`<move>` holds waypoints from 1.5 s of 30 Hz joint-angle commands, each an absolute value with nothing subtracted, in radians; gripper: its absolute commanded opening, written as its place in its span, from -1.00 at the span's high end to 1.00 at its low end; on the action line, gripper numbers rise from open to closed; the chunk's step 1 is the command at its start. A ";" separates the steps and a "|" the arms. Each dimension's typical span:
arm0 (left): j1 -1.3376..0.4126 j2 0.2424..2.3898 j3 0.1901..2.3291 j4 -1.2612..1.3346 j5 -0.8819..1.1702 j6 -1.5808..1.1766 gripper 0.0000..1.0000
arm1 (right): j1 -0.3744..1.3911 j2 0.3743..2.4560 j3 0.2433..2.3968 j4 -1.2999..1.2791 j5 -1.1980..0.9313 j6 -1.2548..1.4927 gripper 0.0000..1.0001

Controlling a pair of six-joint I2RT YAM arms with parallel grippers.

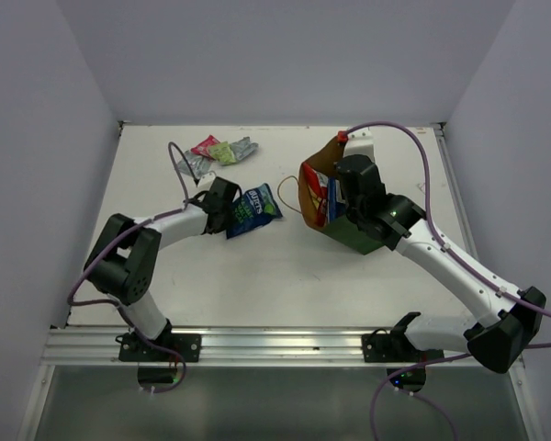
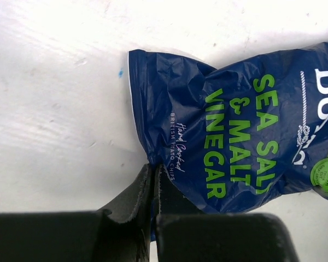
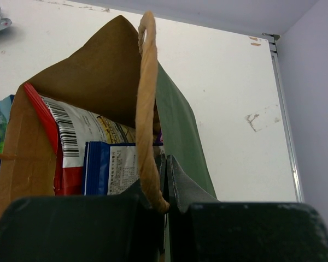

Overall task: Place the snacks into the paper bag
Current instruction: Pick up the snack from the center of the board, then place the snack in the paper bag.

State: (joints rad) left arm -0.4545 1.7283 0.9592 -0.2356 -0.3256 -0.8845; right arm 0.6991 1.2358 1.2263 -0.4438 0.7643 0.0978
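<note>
On the bench (image 1: 285,276), the left hand (image 2: 155,172) is pinched closed on the edge of a blue packet (image 2: 235,131) with green lettering, which lies flat on the bench. Behind it, a pink packet (image 1: 204,145), a green packet (image 1: 223,152) and a silver-grey packet (image 1: 243,146) lie bunched near the back edge. To the right, the right hand (image 3: 165,161) is clamped tight on the rim of the paper bag (image 3: 180,125), just beside its tan handle (image 3: 147,109). A white-red chip bag (image 3: 71,136) and a blue-white packet (image 3: 112,169) sit inside the bag.

Glossy packet (image 2: 235,136) (perhaps plastic), matt paper bag (image 3: 180,125)
</note>
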 commanded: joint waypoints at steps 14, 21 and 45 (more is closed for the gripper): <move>-0.384 1.329 0.979 -0.140 -0.140 -0.730 1.00 | 0.693 1.207 1.262 -0.402 0.735 0.083 1.00; -0.344 1.256 1.061 -0.097 0.009 -0.791 1.00 | 0.693 1.209 1.281 -0.408 0.684 0.072 1.00; -0.319 1.252 1.344 0.129 0.397 -1.060 1.00 | 0.692 1.213 1.324 -0.433 0.597 0.066 1.00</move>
